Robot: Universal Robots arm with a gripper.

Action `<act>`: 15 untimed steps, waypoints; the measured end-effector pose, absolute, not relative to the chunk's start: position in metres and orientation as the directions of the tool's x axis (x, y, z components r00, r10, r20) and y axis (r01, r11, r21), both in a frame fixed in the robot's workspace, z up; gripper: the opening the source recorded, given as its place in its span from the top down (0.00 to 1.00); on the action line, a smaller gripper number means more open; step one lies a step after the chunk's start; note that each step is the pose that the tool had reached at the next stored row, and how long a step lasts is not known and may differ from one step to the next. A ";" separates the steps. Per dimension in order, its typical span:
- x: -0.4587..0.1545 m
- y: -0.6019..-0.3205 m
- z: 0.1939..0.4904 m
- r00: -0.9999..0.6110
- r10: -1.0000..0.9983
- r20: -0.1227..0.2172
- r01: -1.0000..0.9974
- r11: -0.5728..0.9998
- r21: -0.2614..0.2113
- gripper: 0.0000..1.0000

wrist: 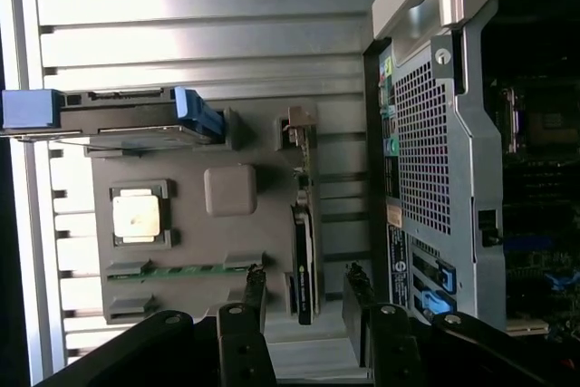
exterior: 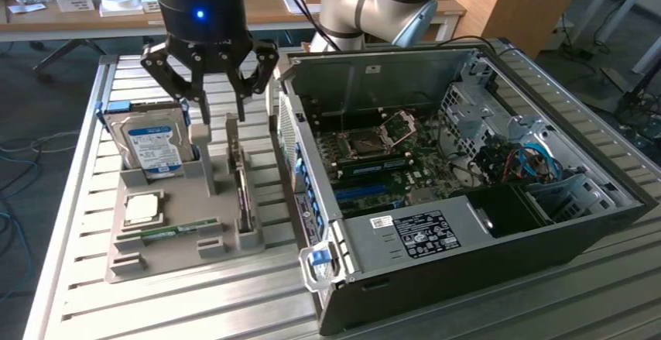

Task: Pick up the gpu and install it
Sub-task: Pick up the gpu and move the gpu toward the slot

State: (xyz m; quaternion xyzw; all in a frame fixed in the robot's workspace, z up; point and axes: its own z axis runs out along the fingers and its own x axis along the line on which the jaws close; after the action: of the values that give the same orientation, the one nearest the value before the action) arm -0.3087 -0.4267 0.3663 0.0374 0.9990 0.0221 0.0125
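The claw [exterior: 223, 117] hangs partly open over the far end of the grey tray [exterior: 155, 259], gripping nothing. Its two fingers [wrist: 254, 295] stand well apart. In the wrist view the claw [wrist: 306, 304] straddles the line of the gpu [wrist: 304, 265] without touching it.

The gpu [exterior: 243, 189] stands on its edge in a slot along the tray's side nearest the open computer case [exterior: 578, 231]. Its long axis runs from the tray's far end to its near end, parallel to the case's rear panel [wrist: 426, 151]. The pale bracket seems to be at the far end, under the claw, though the thin edge-on view makes this hard to settle.

On the exterior view's left a blue-labelled hard drive [exterior: 153, 145] stands in the same tray. A square processor [exterior: 142, 208] and a narrow RAM stick [exterior: 176, 231] lie nearer the front. The tray rests on a slatted metal surface [exterior: 155, 309].
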 end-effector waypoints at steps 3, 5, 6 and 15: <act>-0.309 -0.427 0.364 -0.997 0.075 -0.023 0.074 0.996 0.045 0.53; -0.309 -0.427 0.364 -0.997 0.075 -0.023 0.074 0.996 0.045 0.53; -0.309 -0.427 0.364 -0.997 0.075 -0.023 0.074 0.996 0.045 0.53; -0.309 -0.427 0.362 -0.997 0.075 -0.023 0.074 0.996 0.045 0.53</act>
State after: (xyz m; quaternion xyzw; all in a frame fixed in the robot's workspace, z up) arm -0.3087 -0.4267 0.3624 0.0374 0.9990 0.0221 0.0125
